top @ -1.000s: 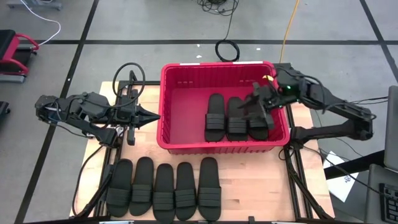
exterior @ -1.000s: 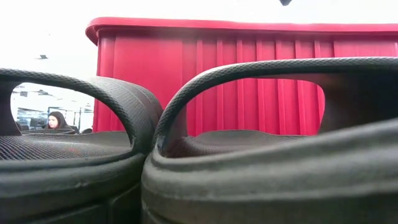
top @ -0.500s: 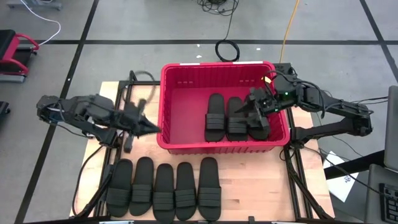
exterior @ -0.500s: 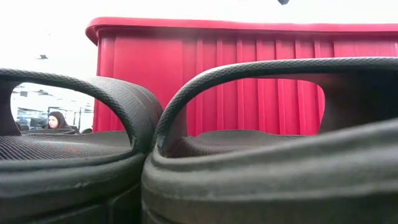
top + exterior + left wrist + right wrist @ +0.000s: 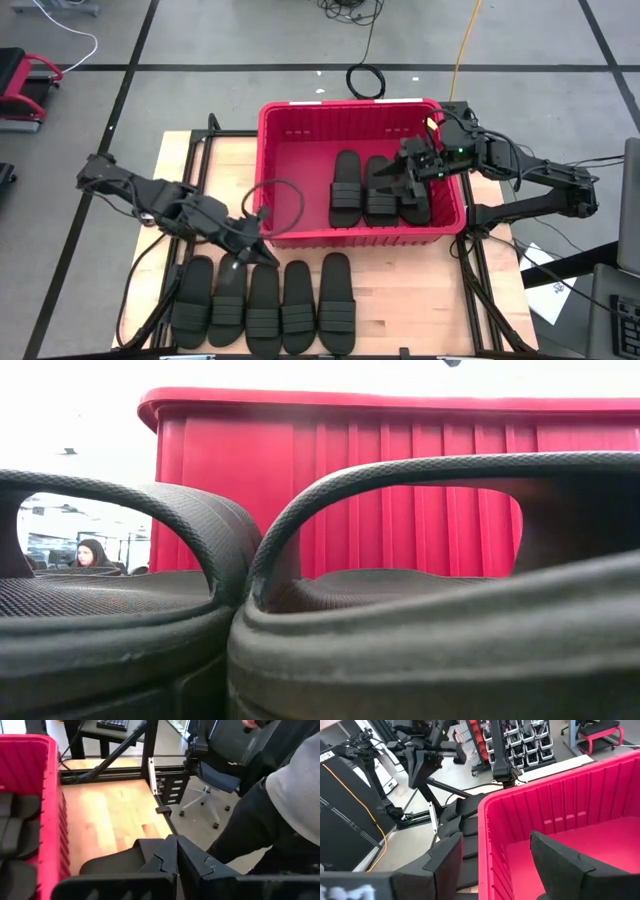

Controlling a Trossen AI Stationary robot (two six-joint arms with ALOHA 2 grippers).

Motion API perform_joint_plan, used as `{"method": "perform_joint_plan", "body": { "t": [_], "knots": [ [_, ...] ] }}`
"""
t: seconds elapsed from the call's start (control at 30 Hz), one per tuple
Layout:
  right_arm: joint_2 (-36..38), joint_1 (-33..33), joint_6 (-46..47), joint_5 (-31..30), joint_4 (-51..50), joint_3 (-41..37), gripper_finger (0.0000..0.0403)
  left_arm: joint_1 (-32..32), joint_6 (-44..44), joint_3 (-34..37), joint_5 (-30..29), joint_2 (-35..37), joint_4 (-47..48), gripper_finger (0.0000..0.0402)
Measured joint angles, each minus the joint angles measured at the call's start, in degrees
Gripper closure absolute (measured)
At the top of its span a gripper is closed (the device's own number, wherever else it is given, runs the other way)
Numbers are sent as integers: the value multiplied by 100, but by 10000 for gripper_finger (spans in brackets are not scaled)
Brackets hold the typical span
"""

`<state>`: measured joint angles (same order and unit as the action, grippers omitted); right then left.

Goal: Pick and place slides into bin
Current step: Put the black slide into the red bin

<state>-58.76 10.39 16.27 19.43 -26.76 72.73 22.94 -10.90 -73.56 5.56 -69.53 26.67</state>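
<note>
The red bin (image 5: 262, 180) stands at the table's middle. Three black slides (image 5: 378, 190) lie side by side on its floor. Several more slides (image 5: 298, 305) lie in a row along the near edge and fill the low view (image 5: 400, 640), with the bin's wall (image 5: 400, 490) behind them. My left gripper (image 5: 262, 256) is shut, over the far ends of the row's second and third slides; a slide (image 5: 112, 862) shows under its fingers (image 5: 176, 847). My right gripper (image 5: 382, 172) is open and empty over the bin, above the middle slide; it also shows in the right wrist view (image 5: 495, 840). My left gripper's shut fingertips (image 5: 172, 845) stand slanting down at the far end of a slide in the near row (image 5: 264, 275). They do not touch it.
The bin's near wall (image 5: 350, 238) stands close behind the row of slides. A loop of cable (image 5: 280, 205) from my left arm hangs over the bin's left wall. A person in a grey sleeve (image 5: 295, 790) and an office chair (image 5: 215, 775) are beyond the table's edge.
My left gripper has swung from beside the bin's left wall toward the table's near edge and a little right, down over the row of slides. My right gripper has shifted a little toward the table's left over the bin. The slides have stayed in place.
</note>
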Motion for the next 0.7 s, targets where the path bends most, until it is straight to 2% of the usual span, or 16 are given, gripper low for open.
{"method": "perform_joint_plan", "body": {
  "t": [0.23,0.5,0.7],
  "knots": [
    [105,0,-44,77,-175,0,181,44,-616,-7,38,-625,-1317,342],
    [486,0,-197,946,-449,0,181,50,-438,-7,38,-1744,-3151,255],
    [869,0,-269,1090,-732,0,181,28,-454,-7,-94,-2501,-3679,210]
  ]
}}
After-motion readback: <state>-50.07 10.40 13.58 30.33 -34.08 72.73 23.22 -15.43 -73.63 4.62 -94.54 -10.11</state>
